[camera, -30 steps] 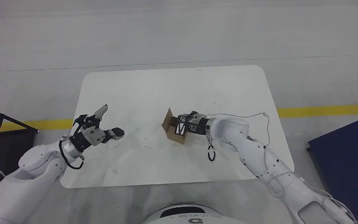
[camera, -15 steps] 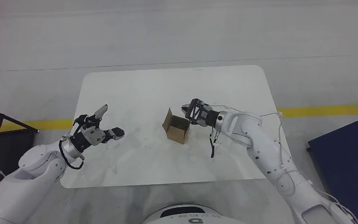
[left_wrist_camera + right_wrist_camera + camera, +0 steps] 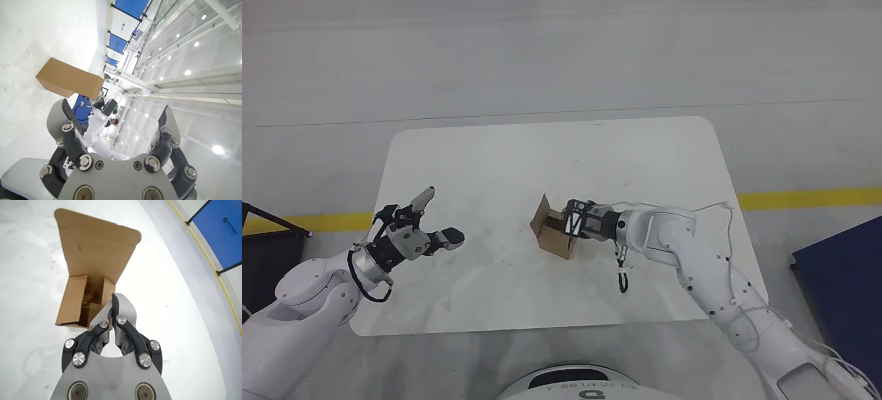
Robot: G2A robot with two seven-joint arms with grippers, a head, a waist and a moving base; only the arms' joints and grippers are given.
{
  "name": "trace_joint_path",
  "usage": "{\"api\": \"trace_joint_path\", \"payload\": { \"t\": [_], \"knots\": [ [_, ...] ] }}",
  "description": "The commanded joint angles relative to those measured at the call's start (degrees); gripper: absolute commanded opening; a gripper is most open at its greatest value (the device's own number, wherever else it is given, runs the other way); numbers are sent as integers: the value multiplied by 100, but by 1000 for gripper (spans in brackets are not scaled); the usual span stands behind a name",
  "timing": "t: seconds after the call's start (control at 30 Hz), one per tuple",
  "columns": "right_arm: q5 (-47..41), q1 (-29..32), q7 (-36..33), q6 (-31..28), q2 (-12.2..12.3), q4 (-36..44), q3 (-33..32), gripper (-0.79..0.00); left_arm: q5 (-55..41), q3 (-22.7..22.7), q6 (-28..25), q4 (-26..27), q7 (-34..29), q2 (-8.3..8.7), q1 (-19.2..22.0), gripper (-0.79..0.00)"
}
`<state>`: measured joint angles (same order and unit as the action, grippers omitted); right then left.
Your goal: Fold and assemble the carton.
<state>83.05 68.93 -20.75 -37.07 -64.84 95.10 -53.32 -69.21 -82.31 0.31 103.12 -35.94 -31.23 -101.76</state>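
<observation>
A small brown carton (image 3: 554, 228) stands upright mid-table on the white table (image 3: 492, 160). In the right wrist view the carton (image 3: 75, 298) has its open end facing up, the big lid flap (image 3: 94, 251) standing up and two side flaps part folded. My right gripper (image 3: 577, 222) is shut, its tips (image 3: 114, 299) against the edge of the nearer side flap (image 3: 108, 289). My left gripper (image 3: 432, 225) hangs open well off to the carton's left side; its view shows the carton (image 3: 70, 81) beyond its spread fingers (image 3: 68, 111), with the gripper (image 3: 115, 107) holding nothing.
The white table has rounded corners and bare surface all around the carton. A yellow floor line (image 3: 812, 198) runs past the table's edge. A black cable loop (image 3: 623, 280) dangles from the right arm near the table surface.
The right gripper drew back from the carton half a second ago and has now returned to its open end. The left arm has not moved.
</observation>
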Motion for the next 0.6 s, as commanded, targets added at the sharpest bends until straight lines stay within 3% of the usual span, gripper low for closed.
{"api": "trace_joint_path", "payload": {
  "t": [0.0, 0.3, 0.57],
  "knots": [
    [191, 7, 18, -42, 8, 12, 38, -785, 0, 0, 0, 0, 0, 0, 0, 0],
    [667, 7, 69, -120, 20, 108, 145, -785, 0, 0, 0, 0, 0, 0, 0, 0],
    [135, 119, 221, 58, 39, 299, -165, -785, 0, 0, 0, 0, 0, 0, 0, 0]
  ]
}}
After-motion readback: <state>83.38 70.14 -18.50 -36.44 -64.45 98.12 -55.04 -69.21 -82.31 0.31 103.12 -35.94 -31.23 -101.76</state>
